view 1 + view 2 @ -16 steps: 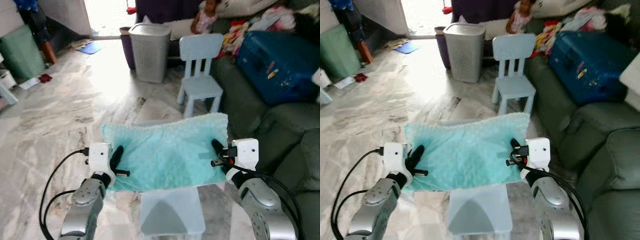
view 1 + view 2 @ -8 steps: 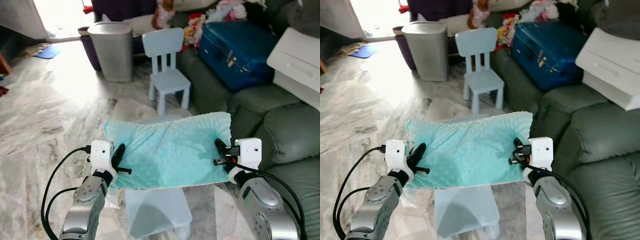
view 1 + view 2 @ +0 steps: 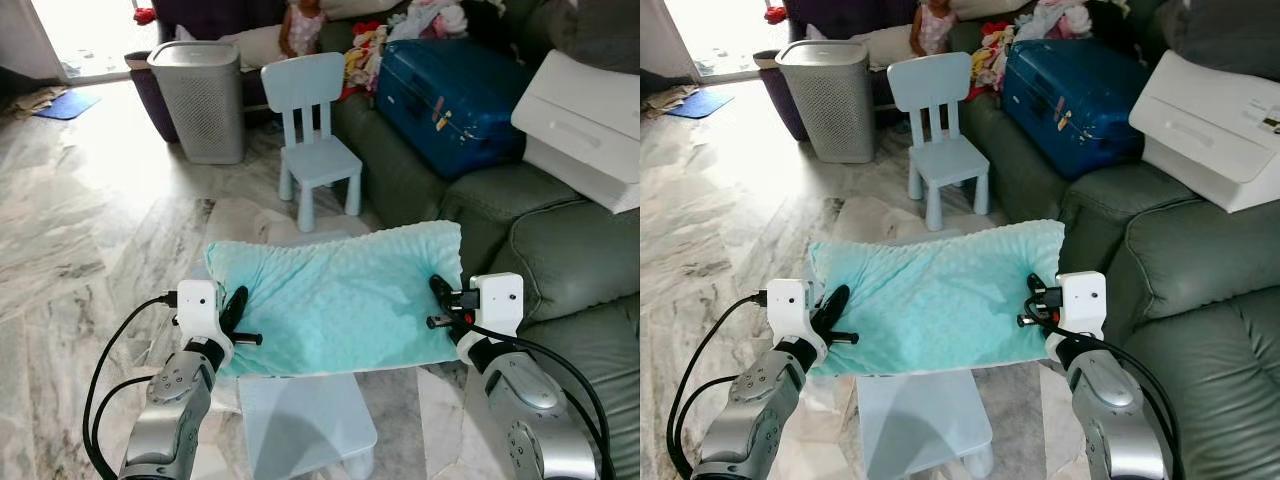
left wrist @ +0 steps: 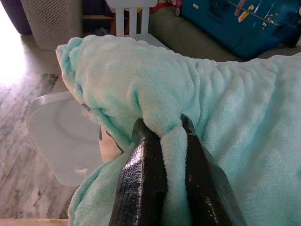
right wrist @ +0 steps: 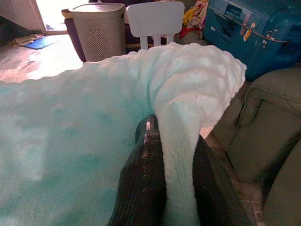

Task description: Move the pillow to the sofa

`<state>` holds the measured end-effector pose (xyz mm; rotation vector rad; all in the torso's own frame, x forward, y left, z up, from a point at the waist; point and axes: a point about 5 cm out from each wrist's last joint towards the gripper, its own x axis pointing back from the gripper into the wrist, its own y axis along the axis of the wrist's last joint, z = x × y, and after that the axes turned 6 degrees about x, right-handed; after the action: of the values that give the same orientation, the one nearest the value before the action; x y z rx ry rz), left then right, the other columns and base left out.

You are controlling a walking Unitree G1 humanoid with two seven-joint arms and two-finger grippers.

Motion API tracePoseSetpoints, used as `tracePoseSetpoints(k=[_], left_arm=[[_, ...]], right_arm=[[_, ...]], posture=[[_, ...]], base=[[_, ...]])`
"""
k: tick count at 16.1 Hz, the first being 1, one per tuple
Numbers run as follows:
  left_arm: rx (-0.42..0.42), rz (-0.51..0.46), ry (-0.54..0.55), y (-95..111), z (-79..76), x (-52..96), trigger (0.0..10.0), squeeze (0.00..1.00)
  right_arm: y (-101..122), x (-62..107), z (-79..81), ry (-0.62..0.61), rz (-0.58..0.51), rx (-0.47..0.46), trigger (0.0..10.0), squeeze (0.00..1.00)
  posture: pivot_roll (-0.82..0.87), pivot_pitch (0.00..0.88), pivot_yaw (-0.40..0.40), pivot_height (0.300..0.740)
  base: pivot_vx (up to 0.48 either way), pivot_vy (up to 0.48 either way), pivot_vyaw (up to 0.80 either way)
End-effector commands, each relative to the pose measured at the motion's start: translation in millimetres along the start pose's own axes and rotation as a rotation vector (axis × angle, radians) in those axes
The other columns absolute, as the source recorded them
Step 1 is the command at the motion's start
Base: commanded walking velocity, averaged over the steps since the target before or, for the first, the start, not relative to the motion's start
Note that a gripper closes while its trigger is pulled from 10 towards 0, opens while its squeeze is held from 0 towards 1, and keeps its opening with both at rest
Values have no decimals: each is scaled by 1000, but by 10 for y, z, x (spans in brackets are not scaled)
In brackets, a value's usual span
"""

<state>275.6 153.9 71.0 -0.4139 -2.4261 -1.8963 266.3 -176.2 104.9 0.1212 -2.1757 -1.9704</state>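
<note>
From the left eye view, the pillow hangs stretched between both arms above a small pale stool, beside the green sofa. The left gripper pinches its left edge and the right gripper its right edge. It looks light and soft, sagging slightly, so gripping the two end seams seems sensible.

The right eye view shows the same scene: a mint-green, dimpled plush cover, rectangular and puffy, with a blue suitcase and a white box already on the sofa.

In the left wrist view, the fingers are narrowed tight on a fold of fleece.

The right wrist view shows its fingers likewise clamped on a bunched edge.
</note>
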Motion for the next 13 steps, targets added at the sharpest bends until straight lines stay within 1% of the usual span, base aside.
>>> tracePoseSetpoints(k=[1,2,4,5,6,13], left_arm=[[-3,9,15,-1,20,-10,10000,0],[-3,9,15,-2,18,-11,10000,0],[39,46,32,-39,11,-16,10000,0],[35,58,36,-45,9,-16,10000,0],[48,49,21,-42,-2,-19,10000,0],[39,43,22,-29,28,-9,10000,0]], right_arm=[[36,-3,-14,3,-6,6,10000,0],[37,-2,-16,3,-6,6,10000,0],[42,9,-25,3,-9,9,10000,0],[40,19,-24,8,-9,11,10000,0],[37,24,-15,12,-9,15,10000,0],[41,21,-7,13,-9,16,10000,0]], posture=[[-176,0,17,740],[-177,0,17,740],[-182,0,15,740],[-182,0,14,740],[-182,0,14,740],[-186,0,15,740]], base=[[0,0,-800],[0,0,-800],[0,0,-800],[0,0,0],[0,0,0],[0,0,0]])
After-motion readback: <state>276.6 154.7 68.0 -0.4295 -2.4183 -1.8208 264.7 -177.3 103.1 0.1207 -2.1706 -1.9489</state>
